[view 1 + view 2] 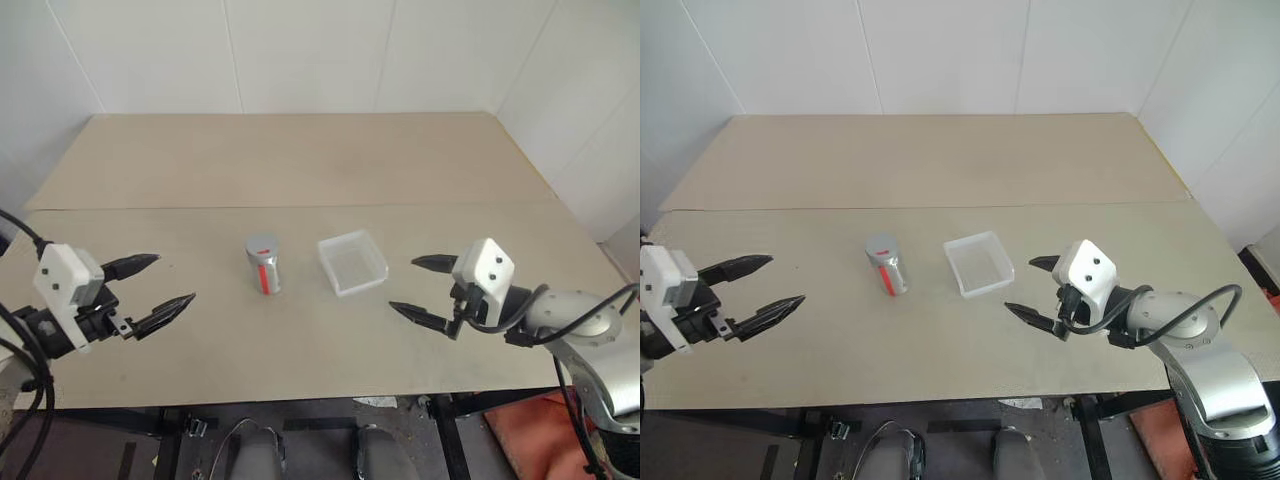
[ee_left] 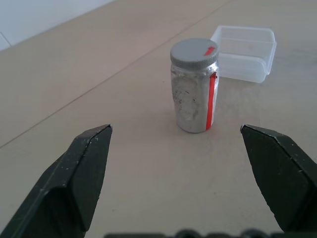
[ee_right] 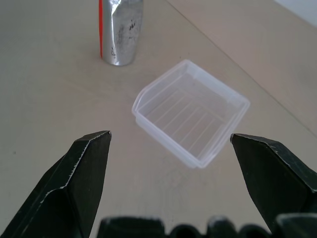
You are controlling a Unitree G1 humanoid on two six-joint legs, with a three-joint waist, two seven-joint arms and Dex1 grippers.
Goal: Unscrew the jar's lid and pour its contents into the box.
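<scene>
Pale wooden tabletop, white walls behind. Jar stands upright mid-table, grey lid on, silvery body with red stripe, clear box just beside it. Left gripper and right gripper flank them, well apart, jaws wide, empty.

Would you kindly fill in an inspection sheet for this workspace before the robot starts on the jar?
Surface: pale wooden table, a seam running across it.
Job's things: jar upright, grey lid still on; clear box beside it, apart, nothing seen inside. Contents: cannot tell.
Clutter: nothing seen.
Grippers: left gripper open, aimed toward the jar, holding nothing; right gripper open, facing the box, holding nothing.
Cables: black cables along the right arm; more at the left wrist.
Surroundings: white walls behind and at both sides of the table.
</scene>
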